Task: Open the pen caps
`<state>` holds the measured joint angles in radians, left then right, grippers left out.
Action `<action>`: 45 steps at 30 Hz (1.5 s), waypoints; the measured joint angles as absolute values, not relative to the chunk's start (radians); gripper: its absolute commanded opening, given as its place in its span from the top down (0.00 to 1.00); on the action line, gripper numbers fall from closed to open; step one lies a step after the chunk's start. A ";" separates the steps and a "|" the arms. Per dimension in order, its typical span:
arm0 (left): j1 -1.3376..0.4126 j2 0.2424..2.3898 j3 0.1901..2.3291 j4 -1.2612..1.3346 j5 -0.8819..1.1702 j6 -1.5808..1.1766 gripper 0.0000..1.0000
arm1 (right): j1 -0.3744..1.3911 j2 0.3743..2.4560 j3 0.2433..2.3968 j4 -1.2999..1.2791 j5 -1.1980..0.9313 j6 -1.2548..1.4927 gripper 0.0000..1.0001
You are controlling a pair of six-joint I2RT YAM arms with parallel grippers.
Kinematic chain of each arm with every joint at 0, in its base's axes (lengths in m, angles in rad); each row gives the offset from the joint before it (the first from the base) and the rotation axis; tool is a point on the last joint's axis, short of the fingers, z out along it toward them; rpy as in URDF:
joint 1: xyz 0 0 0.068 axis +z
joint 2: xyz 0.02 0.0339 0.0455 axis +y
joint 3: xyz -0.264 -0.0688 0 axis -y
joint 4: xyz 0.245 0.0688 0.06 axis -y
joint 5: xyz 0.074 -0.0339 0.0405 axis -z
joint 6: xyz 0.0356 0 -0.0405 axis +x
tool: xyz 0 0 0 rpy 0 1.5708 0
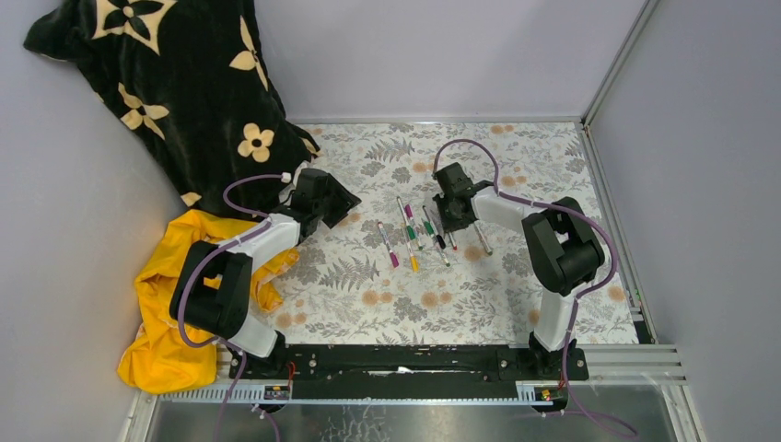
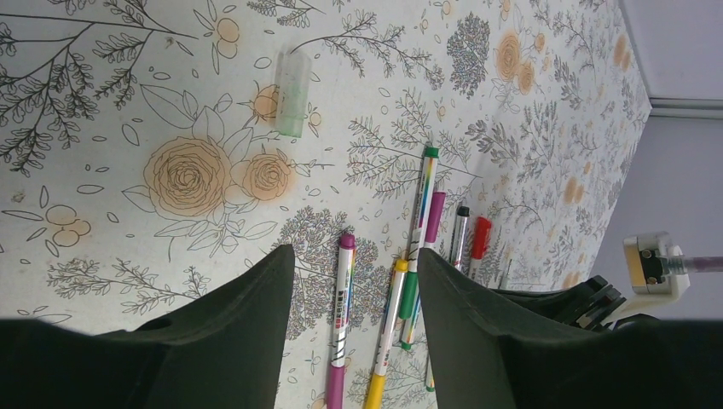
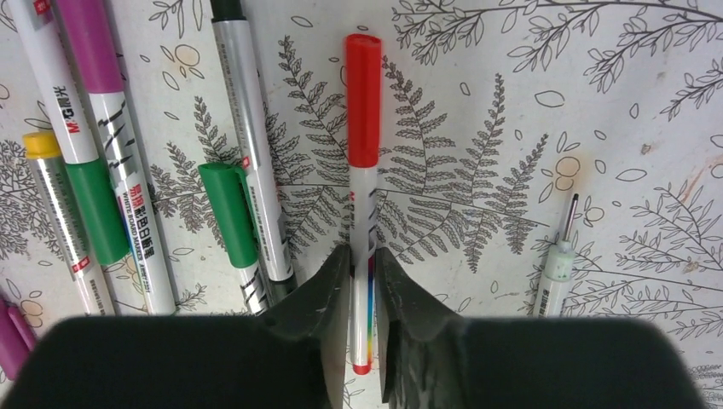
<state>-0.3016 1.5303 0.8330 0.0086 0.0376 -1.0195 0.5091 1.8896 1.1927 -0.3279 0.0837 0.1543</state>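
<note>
The right end effector (image 3: 362,256) pinches the red pen (image 3: 364,217) on the bench (image 3: 648,128), its red cap (image 3: 363,98) on, pointing to 12 o'clock. The left end effector (image 2: 354,254) hangs spread. Only the uncapped pen (image 3: 556,264) at 3 o'clock looks done; the others remain capped.

Cloths at the left of a leaf-printed worktop (image 1: 368,304)
Black flowered blanket (image 1: 175,83) heaped in the far corner; crumpled yellow cloth (image 1: 157,267) nearer.

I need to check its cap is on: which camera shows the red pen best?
Right wrist: the red pen lies full-length, close up, cap on, its barrel between the right gripper's jaws. Left wrist shows mainly its cap, far off. Top view shows it tiny, by the gripper.
</note>
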 measured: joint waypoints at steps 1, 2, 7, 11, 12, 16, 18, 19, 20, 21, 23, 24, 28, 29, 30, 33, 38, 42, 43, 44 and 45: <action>-0.302 1.530 0.833 0.009 0.038 -1.020 0.38 | 0.509 1.890 1.193 -0.327 0.084 0.154 0.89; -0.302 1.530 0.833 0.009 0.038 -1.022 0.38 | 0.510 1.890 1.192 -0.325 0.084 0.154 0.94; -0.302 1.535 0.833 0.020 0.055 -1.032 0.38 | 0.511 1.883 1.178 -0.307 0.084 0.159 1.00; -0.304 1.548 0.833 0.051 0.088 -1.041 0.37 | 0.511 1.861 1.147 -0.279 0.076 0.163 1.00; -0.307 1.552 0.833 0.061 0.098 -1.041 0.37 | 0.512 1.853 1.138 -0.280 0.067 0.165 1.00; -0.321 1.569 0.833 0.103 0.144 -1.044 0.35 | 0.524 1.821 1.117 -0.307 0.054 0.165 1.00; -0.328 1.578 0.833 0.137 0.176 -1.049 0.35 | 0.531 1.797 1.112 -0.321 0.041 0.166 1.00; -0.332 1.582 0.833 0.154 0.191 -1.053 0.35 | 0.535 1.779 1.110 -0.327 0.034 0.166 1.00; -0.335 1.589 0.833 0.174 0.208 -1.056 0.35 | 0.539 1.755 1.108 -0.332 0.031 0.169 1.00; -0.339 1.595 0.833 0.187 0.219 -1.060 0.35 | 0.542 1.738 1.107 -0.333 0.028 0.170 1.00; -0.348 1.610 0.833 0.211 0.243 -1.065 0.35 | 0.545 1.693 1.105 -0.334 0.007 0.175 1.00; -0.355 1.619 0.833 0.226 0.252 -1.068 0.35 | 0.546 1.673 1.105 -0.335 0.002 0.178 1.00; -0.383 1.657 0.836 0.270 0.289 -1.084 0.35 | 0.551 1.613 1.105 -0.343 -0.022 0.182 1.00; -0.389 1.663 0.836 0.279 0.295 -1.088 0.35 | 0.552 1.607 1.105 -0.347 -0.025 0.183 1.00; -0.394 1.667 0.836 0.286 0.300 -1.091 0.35 | 0.553 1.604 1.105 -0.352 -0.029 0.184 1.00; -0.406 1.672 0.839 0.305 0.314 -1.102 0.35 | 0.556 1.603 1.100 -0.358 -0.041 0.187 1.00; -0.418 1.689 0.874 0.341 0.337 -1.114 0.35 | 0.568 1.600 1.083 -0.362 -0.056 0.194 1.00; -0.419 1.697 0.904 0.344 0.351 -1.112 0.35 | 0.577 1.584 1.070 -0.362 -0.075 0.204 1.00; -0.419 1.697 0.911 0.344 0.353 -1.110 0.35 | 0.578 1.579 1.069 -0.362 -0.079 0.207 1.00; -0.419 1.697 0.917 0.344 0.356 -1.108 0.35 | 0.579 1.576 1.069 -0.361 -0.082 0.208 1.00; -0.419 1.697 0.923 0.344 0.358 -1.107 0.35 | 0.580 1.573 1.069 -0.361 -0.085 0.210 1.00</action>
<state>-0.4191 1.6970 0.9234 0.3443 0.3576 -1.1072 0.5804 1.5726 1.0691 -0.3611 -0.0849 0.2104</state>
